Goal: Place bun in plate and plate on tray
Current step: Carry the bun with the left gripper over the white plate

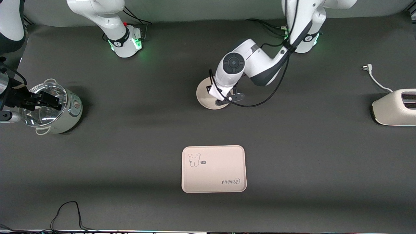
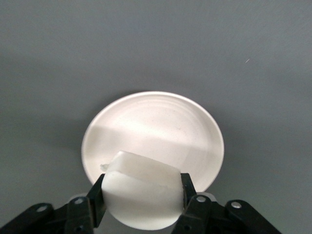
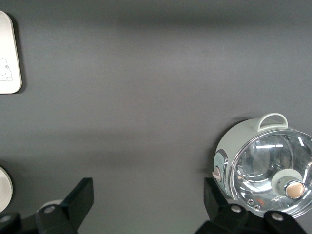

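Observation:
The round cream-white plate [image 1: 203, 94] lies on the dark table mat, farther from the front camera than the tray [image 1: 214, 175]. My left gripper [image 1: 225, 99] hangs just above the plate's rim. In the left wrist view it [image 2: 143, 195] is shut on the white bun [image 2: 139, 180], held over the edge of the empty plate [image 2: 161, 126]. My right gripper [image 1: 48, 99] is up in the air at the right arm's end of the table, by the pot. It [image 3: 147, 197] is open and empty. The tray's corner [image 3: 7, 53] also shows in the right wrist view.
A pale green pot with a glass lid [image 1: 55, 110] stands at the right arm's end. A white toaster [image 1: 395, 107] with its cord and plug [image 1: 369, 68] stands at the left arm's end. A black cable [image 1: 68, 211] lies near the table's front edge.

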{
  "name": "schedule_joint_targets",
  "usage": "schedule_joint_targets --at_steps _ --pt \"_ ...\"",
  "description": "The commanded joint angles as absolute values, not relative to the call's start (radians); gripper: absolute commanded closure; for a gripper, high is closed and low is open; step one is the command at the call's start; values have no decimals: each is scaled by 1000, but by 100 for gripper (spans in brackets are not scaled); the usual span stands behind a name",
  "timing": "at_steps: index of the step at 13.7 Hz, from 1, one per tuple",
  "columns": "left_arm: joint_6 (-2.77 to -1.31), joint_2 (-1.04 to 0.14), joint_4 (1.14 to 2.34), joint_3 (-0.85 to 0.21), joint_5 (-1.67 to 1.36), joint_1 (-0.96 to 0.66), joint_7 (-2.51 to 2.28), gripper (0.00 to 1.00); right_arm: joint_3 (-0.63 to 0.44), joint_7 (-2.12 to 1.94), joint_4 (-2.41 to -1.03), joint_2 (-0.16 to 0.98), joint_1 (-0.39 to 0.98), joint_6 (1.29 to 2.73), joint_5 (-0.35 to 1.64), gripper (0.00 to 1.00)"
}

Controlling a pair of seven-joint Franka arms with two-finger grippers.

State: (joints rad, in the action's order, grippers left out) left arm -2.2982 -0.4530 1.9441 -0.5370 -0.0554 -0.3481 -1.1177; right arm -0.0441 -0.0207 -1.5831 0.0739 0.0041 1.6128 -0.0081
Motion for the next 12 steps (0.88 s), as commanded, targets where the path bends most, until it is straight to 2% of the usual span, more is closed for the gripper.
schedule_joint_targets --at_steps 1,5,6,7,11,12 --pt "-2397 -498 1987 -517 -16 -400 -1221 34 -51 -38 -1594 63 12 1621 -18 0" --pt "-2465 -577 1985 -503 58 -403 -1316 30 -51 -38 -1594 63 12 1620 -18 0" --pt "-2465 -577 1985 -503 58 -402 -1318 20 -51 -38 -1594 63 12 1620 -18 0" --pt "-2465 -575 1983 -503 58 -399 -1321 2 -51 -38 -1594 63 12 1620 -18 0" --pt "-2395 -516 1974 -503 58 -385 -1353 0 -51 -38 -1595 63 12 1618 -18 0" --pt "-2349 -470 1974 -503 58 -368 -1350 0 -51 -38 -1595 63 12 1617 -18 0"
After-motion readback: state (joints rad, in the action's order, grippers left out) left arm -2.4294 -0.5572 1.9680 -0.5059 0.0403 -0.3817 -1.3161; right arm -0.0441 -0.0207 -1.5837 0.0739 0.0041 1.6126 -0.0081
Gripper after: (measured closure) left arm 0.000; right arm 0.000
